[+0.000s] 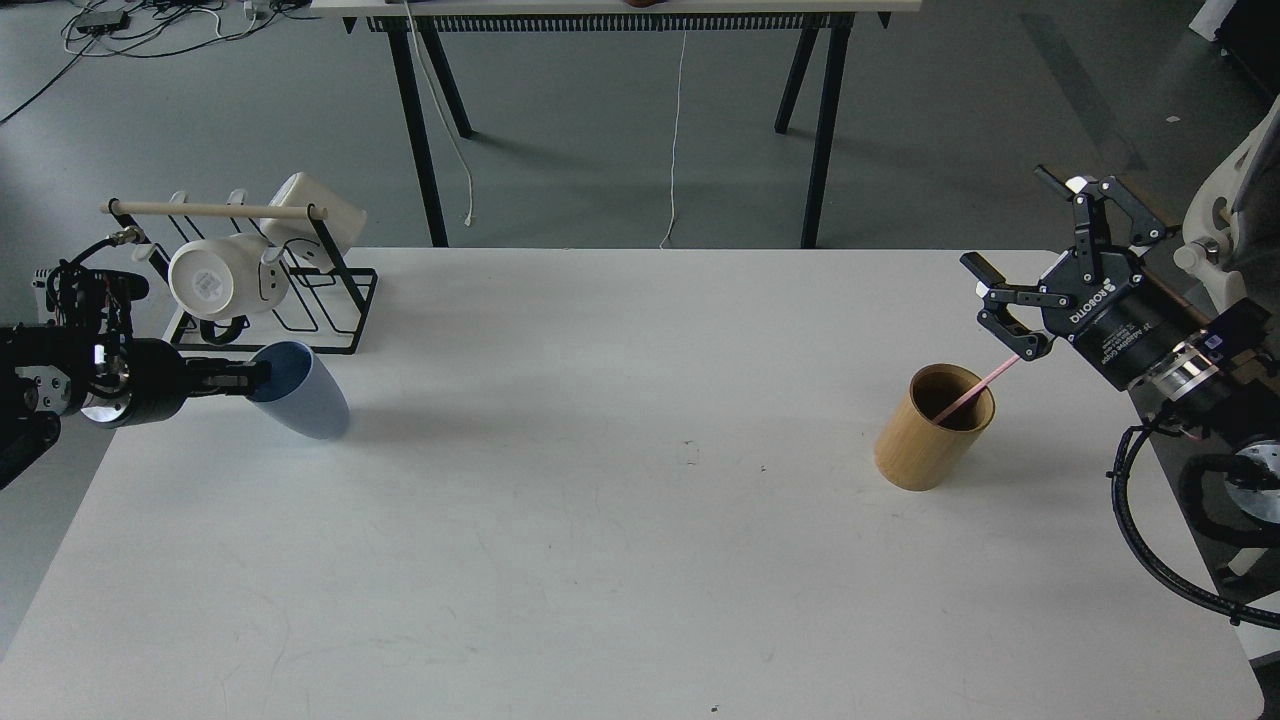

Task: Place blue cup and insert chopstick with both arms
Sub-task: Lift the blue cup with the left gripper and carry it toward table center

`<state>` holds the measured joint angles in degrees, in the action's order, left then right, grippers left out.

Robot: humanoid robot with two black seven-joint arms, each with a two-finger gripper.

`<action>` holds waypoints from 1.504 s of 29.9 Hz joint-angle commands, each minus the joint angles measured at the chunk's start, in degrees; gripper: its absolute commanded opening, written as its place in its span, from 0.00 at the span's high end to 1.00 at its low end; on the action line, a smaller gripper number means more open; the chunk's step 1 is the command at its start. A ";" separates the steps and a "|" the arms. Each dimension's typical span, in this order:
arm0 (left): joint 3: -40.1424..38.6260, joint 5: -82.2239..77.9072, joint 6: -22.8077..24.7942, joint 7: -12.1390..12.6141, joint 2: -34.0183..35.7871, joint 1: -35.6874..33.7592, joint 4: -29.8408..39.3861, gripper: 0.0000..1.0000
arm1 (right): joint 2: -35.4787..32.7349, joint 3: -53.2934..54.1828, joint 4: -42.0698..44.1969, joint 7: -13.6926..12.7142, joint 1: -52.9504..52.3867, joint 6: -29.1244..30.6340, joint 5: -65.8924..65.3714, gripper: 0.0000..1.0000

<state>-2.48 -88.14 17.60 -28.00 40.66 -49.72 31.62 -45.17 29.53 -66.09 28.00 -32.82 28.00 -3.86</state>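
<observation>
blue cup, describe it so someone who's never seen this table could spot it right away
Start at the black wire mug rack on the white table's far left corner. Just in front of it the blue cup hangs tilted, its rim gripped by the left gripper. It is pale blue and handleless, unlike the white mugs on the rack.

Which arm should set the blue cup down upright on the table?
Left. Its pincer already grips the tilted blue cup at the rim. The right pincer is open at the far side, by the pink chopstick in the bamboo holder.
</observation>
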 commanded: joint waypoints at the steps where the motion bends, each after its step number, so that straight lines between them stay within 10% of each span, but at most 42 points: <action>1: -0.33 -0.01 -0.11 0.00 1.00 -0.03 2.38 0.96 | 0.00 0.00 0.00 0.00 -0.05 0.00 -0.01 0.03; 8: -4.28 3.24 0.51 0.00 8.39 -0.38 21.98 0.96 | -1.32 0.09 0.09 0.00 -0.05 0.00 0.26 0.03; 17: -4.20 4.73 3.41 0.00 -1.35 -7.05 24.02 0.96 | -3.87 0.53 0.18 0.00 0.91 0.00 4.30 0.03; 26: -2.10 4.03 6.93 0.00 -19.72 -10.49 14.72 0.96 | -5.01 3.16 0.18 0.00 0.91 0.00 5.88 0.03; 45: 17.68 3.50 -3.44 0.00 -38.98 -16.37 -4.53 0.96 | -4.31 2.55 2.81 0.00 1.00 0.00 5.88 0.03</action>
<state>12.04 -84.52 15.78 -28.00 3.99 -65.52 30.10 -49.54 32.50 -63.24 28.00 -31.98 28.00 2.03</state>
